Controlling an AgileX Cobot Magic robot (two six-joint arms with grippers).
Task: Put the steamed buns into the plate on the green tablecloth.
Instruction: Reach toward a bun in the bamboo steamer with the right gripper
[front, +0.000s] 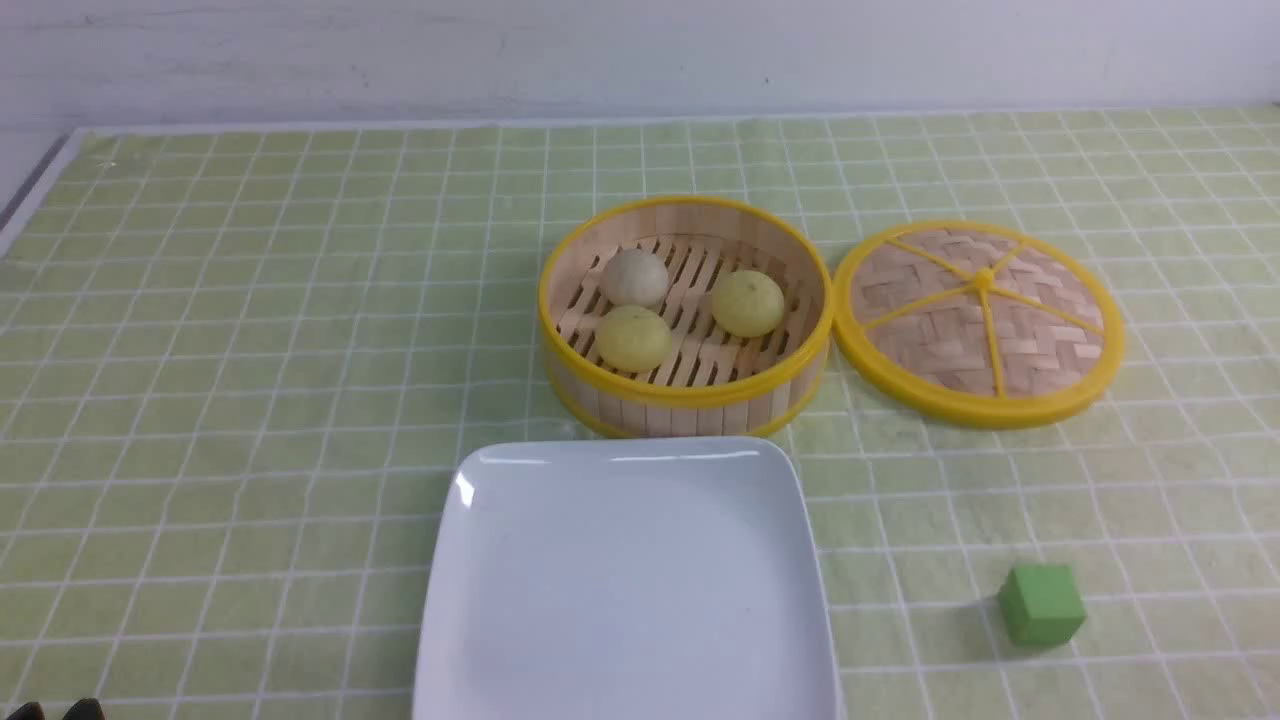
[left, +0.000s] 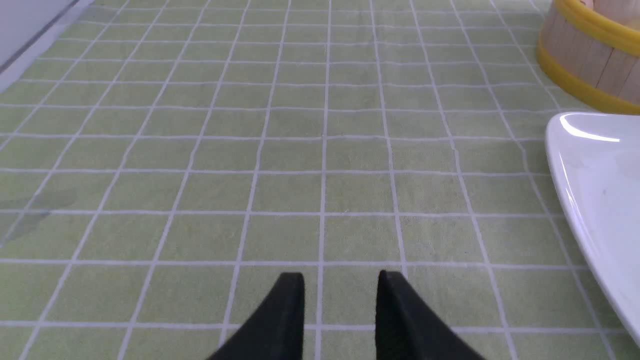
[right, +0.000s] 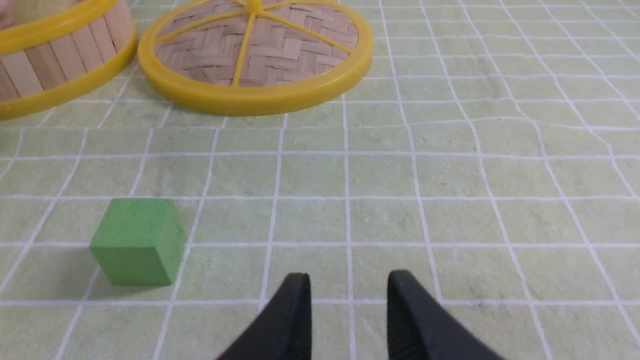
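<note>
Three steamed buns (front: 633, 337) sit in the steamer basket (front: 690, 400) at frame centre, just above the plate (front: 620, 455). Left claw (left: 340, 280) and right claw (right: 348, 280) both stand spread, pinching nothing (neither clearly nearer); the buns lie forward, inward of each.

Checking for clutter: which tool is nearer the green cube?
Right. The right tool is close beside the green cube; the left tool lies across the plate from it.

Matte black fingers, tapered to narrow tips, are seen on the left gripper (left: 340, 276) and the right gripper (right: 349, 276) alike.
</note>
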